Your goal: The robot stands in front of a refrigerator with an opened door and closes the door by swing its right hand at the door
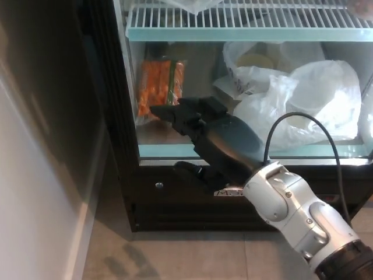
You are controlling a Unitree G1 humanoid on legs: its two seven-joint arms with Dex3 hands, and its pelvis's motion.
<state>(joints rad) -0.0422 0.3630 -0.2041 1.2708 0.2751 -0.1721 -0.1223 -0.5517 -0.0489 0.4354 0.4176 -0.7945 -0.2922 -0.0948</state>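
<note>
Fingers of the black right robot hand (207, 140) spread, holding nothing, low against the glass-fronted black refrigerator door (245, 116). Door looks shut or nearly so, flat-on to camera, long axis upright. Risk, as judged: incomplete latch and rebound; fingers snagging the frame. Left robot hand not visible.

Refrigerator door (245, 87) shut, glass-fronted.
It stands flush in its black frame just behind the right hand (213, 146), shelves visible through it.
</note>
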